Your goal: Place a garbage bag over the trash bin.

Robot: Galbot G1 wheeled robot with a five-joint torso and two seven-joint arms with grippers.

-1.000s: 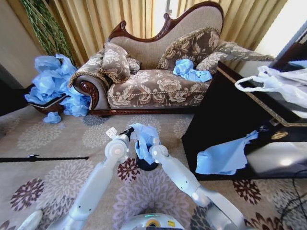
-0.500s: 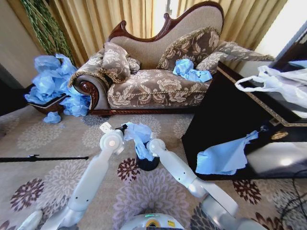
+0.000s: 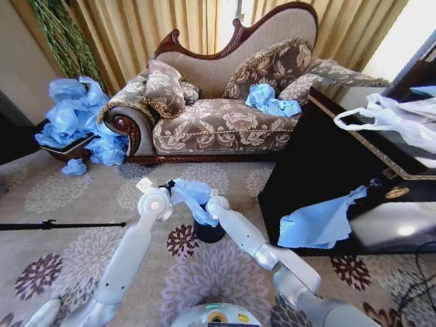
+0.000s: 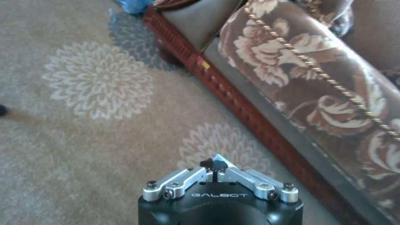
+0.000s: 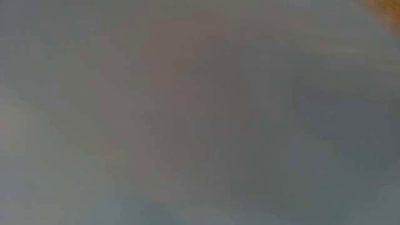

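The garbage bag [image 3: 193,195], a crumpled light blue film, hangs between my two arms just above the trash bin [image 3: 210,233]. The bin is small and black and stands on the carpet, with its far side covered by the film. My left gripper [image 3: 168,184] is at the bag's left edge. In the left wrist view the left gripper [image 4: 215,165] is shut on a sliver of blue film. My right arm's wrist [image 3: 217,204] presses into the bag's right side, and the film hides its gripper. The right wrist view is a grey-blue blur.
A patterned sofa [image 3: 218,122] stands close behind with blue bags [image 3: 269,101] on its seat. A dark glossy cabinet [image 3: 320,170] at the right carries a draped blue bag [image 3: 320,221] and a white plastic bag [image 3: 398,119]. More blue bags [image 3: 75,119] are piled at the left. A black rod [image 3: 61,225] lies on the carpet.
Both arms have reached farther out and a little left, carrying the bag with them. The bag now hangs lower over the bin.
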